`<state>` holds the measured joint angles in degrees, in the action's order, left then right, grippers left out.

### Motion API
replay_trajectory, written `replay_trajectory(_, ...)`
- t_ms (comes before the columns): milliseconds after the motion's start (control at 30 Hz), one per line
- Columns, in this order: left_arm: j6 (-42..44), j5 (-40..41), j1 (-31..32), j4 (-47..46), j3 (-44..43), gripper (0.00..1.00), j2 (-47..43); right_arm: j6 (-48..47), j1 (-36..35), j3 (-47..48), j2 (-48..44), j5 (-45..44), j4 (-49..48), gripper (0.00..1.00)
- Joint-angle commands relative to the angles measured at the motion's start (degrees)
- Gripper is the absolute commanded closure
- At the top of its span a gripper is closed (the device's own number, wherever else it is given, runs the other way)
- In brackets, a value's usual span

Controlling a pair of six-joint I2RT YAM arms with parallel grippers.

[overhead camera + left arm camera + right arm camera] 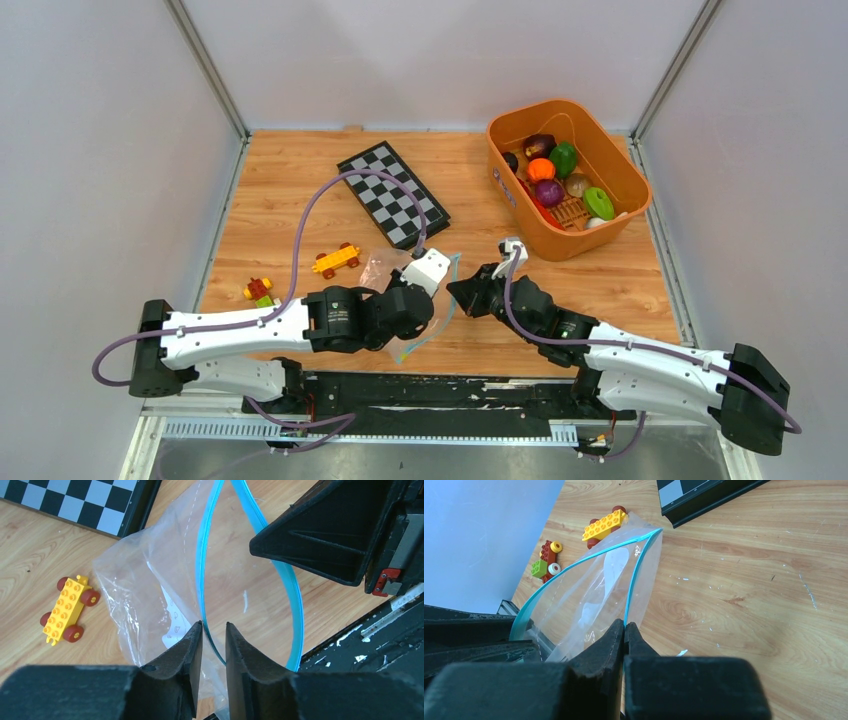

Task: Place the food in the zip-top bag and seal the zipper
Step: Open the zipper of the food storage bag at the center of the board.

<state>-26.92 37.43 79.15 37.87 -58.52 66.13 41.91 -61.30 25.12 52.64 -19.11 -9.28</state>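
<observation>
Right gripper (624,626) pinching zipper (199,565), left gripper (214,628) jaws apart around opposite strip

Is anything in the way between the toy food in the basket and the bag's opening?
Nothing lies on the table between them. But the food sits inside the basket, behind its wall, and the right arm, its jaws pinching the zipper, sits between basket and bag.
</observation>
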Motion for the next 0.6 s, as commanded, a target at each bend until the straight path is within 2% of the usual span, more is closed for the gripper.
replay_trajectory(0,-0.80,2.47,0.30,-1.66,0.24,0.72,0.14,-1.06,0.35,0.49,-0.13,0.36,-0.96,1.00)
replay_trajectory(100,-1.25,3.20,0.30,-1.57,0.52,0.80,-0.24,-1.37,0.30,0.53,0.25,0.51,-0.89,1.00)
replay_trajectory(267,-2.52,7.15,0.21,-0.65,0.87,1.00,-1.72,-2.92,0.31,1.89,0.47,-1.56,3.47,1.00)
replay_trajectory(467,-6.55,12.84,-1.01,1.37,1.81,1.00,-5.37,-4.64,0.30,5.73,-1.22,-8.38,16.92,1.00)
replay_trajectory(567,-5.93,11.25,-2.05,-1.12,2.60,1.00,-6.62,-8.73,0.31,6.86,-2.45,-4.20,17.07,0.99)
